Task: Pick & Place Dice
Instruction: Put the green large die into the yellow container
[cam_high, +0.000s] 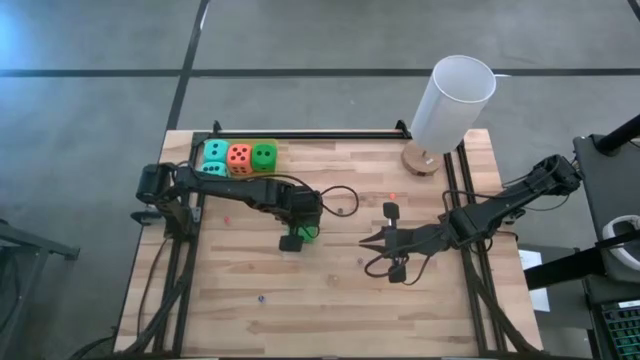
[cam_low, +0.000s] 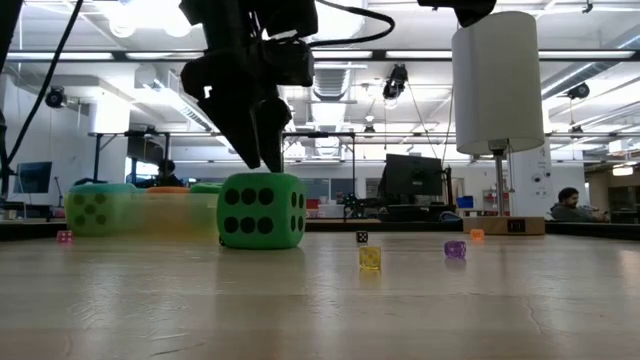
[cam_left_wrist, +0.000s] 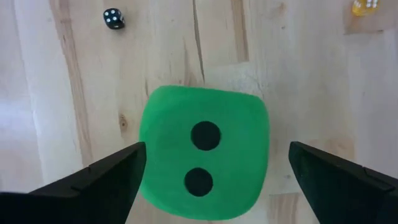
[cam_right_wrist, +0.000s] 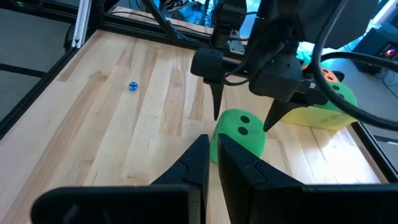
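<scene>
Wooden table (cam_high: 330, 290) carrying three dice in a tray (cam_high: 238, 157) at its far left corner. Left gripper (cam_left_wrist: 214, 171), released and spread wide, hangs directly above a green die (cam_left_wrist: 205, 152) near the table's middle, one finger on each side, neither touching. Right gripper (cam_right_wrist: 210, 155), clenched and empty, waits nearby toward the right edge, pointing at the die.
</scene>
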